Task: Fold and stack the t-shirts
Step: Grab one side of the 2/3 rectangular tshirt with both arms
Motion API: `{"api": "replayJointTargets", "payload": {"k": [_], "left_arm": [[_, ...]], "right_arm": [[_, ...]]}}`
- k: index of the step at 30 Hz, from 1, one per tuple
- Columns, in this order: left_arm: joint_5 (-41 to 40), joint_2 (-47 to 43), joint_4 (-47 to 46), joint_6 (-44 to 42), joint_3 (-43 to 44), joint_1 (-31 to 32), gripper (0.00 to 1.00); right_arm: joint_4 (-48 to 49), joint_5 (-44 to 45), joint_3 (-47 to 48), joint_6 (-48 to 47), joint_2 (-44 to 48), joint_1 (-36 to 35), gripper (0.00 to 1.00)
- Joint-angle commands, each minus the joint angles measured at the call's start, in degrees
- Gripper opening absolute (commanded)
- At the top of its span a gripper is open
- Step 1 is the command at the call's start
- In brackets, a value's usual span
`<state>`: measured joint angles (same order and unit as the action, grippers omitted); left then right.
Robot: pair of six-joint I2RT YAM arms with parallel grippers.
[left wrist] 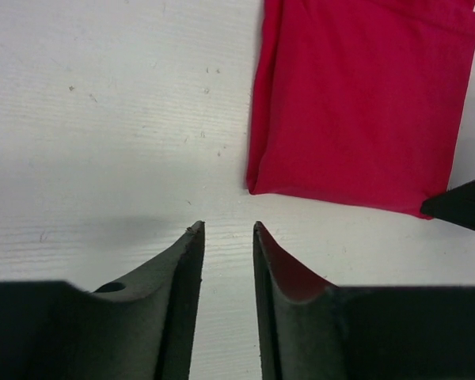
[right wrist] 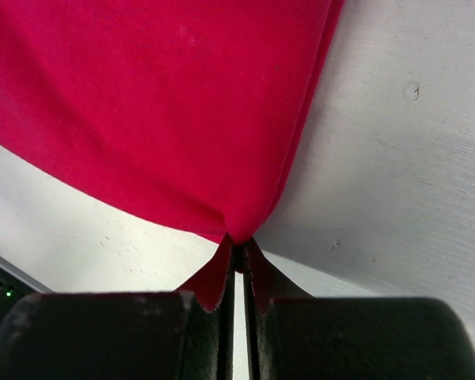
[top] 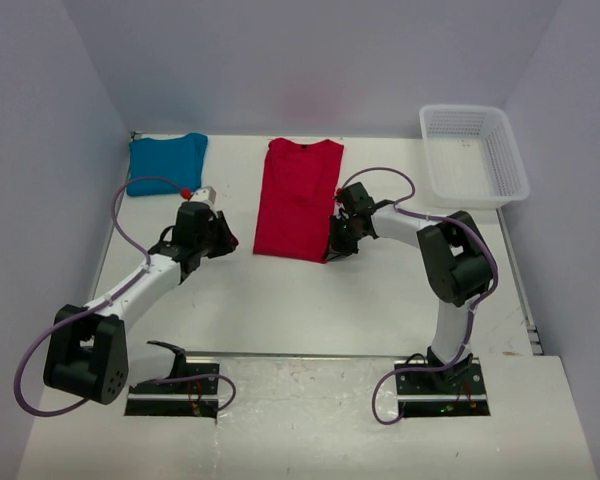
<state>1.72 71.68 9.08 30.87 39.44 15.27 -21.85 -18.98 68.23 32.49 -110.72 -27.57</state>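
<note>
The red t-shirt point(top: 295, 200) lies folded lengthwise in the middle of the table, collar at the far end. My right gripper point(top: 336, 250) is shut on its near right corner; in the right wrist view the red cloth point(right wrist: 158, 111) is pinched between the fingertips point(right wrist: 237, 247). My left gripper point(top: 226, 240) is open and empty above the table just left of the shirt's near left corner point(left wrist: 257, 186); the table shows between its fingers point(left wrist: 188, 261). The teal-blue t-shirt point(top: 166, 163) lies folded at the far left corner.
A white mesh basket point(top: 472, 153) stands at the far right. Grey walls close the table at the back and sides. The right gripper's tip point(left wrist: 463, 204) shows at the right edge of the left wrist view.
</note>
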Motion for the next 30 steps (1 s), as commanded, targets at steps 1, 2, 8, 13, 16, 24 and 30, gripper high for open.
{"api": "replayJointTargets", "payload": {"k": [1, 2, 8, 13, 16, 24, 30], "left_arm": [[1.7, -0.6, -1.1, 1.5, -0.9, 0.5, 0.33], [3.9, -0.1, -1.4, 1.5, -1.0, 0.5, 0.39], [10.3, 3.3, -4.4, 2.7, -1.2, 0.5, 0.54], [13.0, 8.2, -7.6, 3.3, -0.5, 0.5, 0.65], [15.0, 12.2, -9.2, 3.6, 1.2, 0.5, 0.64], [14.2, 19.2, -10.7, 3.8, 5.6, 0.5, 0.61], [14.8, 23.1, -11.1, 4.1, 7.0, 0.5, 0.59]], "right_arm": [[-0.2, 2.1, 0.0, -0.3, -1.5, 0.2, 0.00], [-0.1, 2.0, -0.1, -0.4, -1.4, 0.1, 0.00], [0.2, 1.9, -0.6, -0.8, -0.9, 0.2, 0.00], [0.3, 1.8, -0.8, -0.8, -0.6, 0.1, 0.00], [0.3, 1.5, -0.7, -0.8, -0.8, 0.1, 0.00], [0.4, 1.5, -0.9, -1.0, -0.7, 0.2, 0.00], [0.5, 1.4, -1.0, -0.9, -1.0, 0.2, 0.00]]}}
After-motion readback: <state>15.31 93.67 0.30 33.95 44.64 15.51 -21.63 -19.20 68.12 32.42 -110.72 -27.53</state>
